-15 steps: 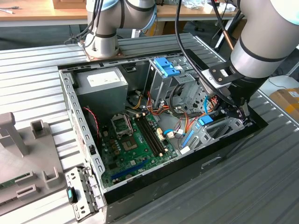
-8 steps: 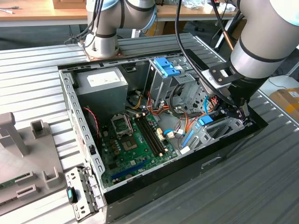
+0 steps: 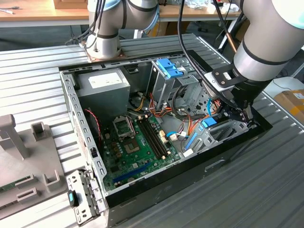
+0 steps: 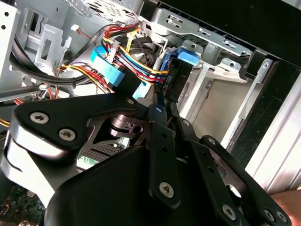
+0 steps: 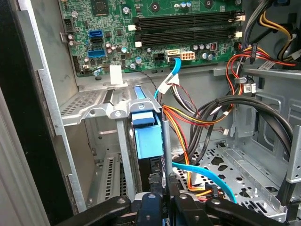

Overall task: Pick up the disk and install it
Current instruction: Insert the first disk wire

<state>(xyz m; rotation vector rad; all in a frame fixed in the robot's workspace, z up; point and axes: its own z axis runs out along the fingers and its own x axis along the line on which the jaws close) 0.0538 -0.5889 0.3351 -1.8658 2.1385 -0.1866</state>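
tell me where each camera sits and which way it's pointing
Exterior view: off the arm, above the open computer case, looking down into it; the arm and its hand show at the exterior view's right.
First wrist view: rides behind the hand, looking past it over the disk toward the motherboard.
Second wrist view: rides close behind the hand, looking along it at the disk and bundled cables.
Shared: both wrist views show the hand and the blue-framed disk.

My counter (image 3: 38, 71) is ribbed grey metal around the open computer case (image 3: 190, 176). Behind the case stands a wooden desk (image 3: 33, 15); near the case, a cardboard box (image 3: 293, 102).
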